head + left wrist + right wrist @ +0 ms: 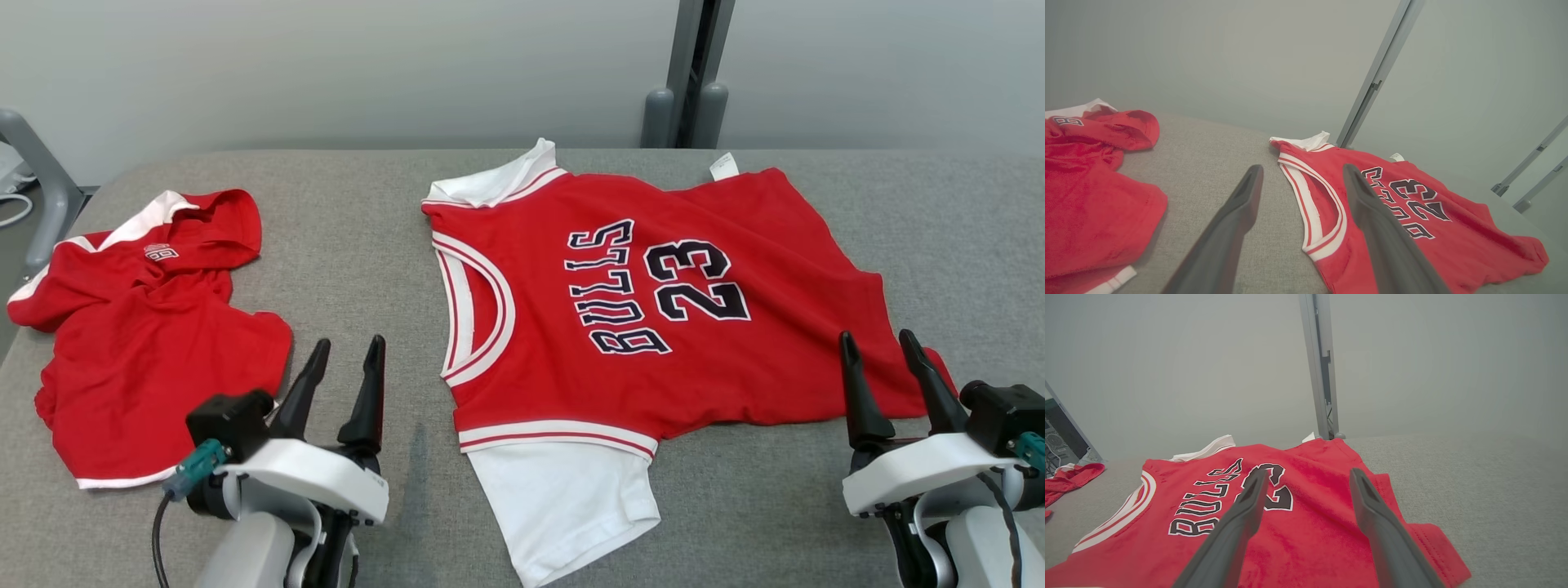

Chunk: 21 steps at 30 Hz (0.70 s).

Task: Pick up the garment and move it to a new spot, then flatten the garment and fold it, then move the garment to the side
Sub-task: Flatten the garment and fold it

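Observation:
The garment, a red "BULLS 23" jersey [767,367] with white trim and white sleeves, lies spread face up across the middle of the grey table [947,220], its neck to the left. My left gripper [349,343] hovers open just left of the jersey's neckline, over bare table. My right gripper [875,335] is open near the jersey's lower right corner. In the left wrist view the left gripper [1302,167] points at the jersey's [1466,245] neck edge. In the right wrist view the right gripper [1308,471] is over the jersey's [1310,543] hem end. Nothing is held.
A second red garment [155,367] with white edging lies crumpled at the table's left, also seen as red cloth [1090,204] in the left wrist view. A grey post [694,73] stands behind the table and a grey rail [41,180] at far left.

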Motion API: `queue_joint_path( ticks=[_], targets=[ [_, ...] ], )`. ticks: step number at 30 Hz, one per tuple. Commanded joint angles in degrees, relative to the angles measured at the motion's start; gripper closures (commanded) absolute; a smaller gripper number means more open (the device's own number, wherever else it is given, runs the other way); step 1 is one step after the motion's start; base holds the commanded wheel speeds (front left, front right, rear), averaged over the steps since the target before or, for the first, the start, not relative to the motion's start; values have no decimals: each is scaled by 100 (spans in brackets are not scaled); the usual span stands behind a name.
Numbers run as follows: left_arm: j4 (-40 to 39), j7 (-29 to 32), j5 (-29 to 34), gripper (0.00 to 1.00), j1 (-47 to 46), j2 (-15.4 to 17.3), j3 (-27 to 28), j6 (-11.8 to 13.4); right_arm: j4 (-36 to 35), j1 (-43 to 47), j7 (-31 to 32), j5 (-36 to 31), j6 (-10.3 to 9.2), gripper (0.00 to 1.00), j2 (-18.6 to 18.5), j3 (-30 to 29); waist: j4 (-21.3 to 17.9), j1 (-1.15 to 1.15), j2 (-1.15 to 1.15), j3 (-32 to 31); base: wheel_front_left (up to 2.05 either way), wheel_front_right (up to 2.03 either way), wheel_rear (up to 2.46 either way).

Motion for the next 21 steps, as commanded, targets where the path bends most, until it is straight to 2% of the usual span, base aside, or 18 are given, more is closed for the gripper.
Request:
queue_joint_path(
  ticks=[1, 6, 16, 21],
  targets=[
    [-31, -20, -36, 0, 111, -13, -21, 24, -14, 63, 8, 22, -2, 0, -26, 4, 50, 0, 0, -60, 0, 0, 0],
    [152, 76, -93, 0, 281, -74, -116, 77, -45, 64, 50, 38, -2, 0, 7, 105, -59, 0, 0, -116, 0, 0, 0],
    [1004, 481, -232, 0, -267, -199, -239, 190, -134, -51, 86, 46, -2, 0, 20, 244, -575, 0, 0, 214, 0, 0, 0],
    [1627, 692, -185, 0, -641, -206, -243, 437, -153, -98, 64, 46, -2, 0, 16, 253, -786, 0, 0, 418, 0, 0, 0]
  ],
)
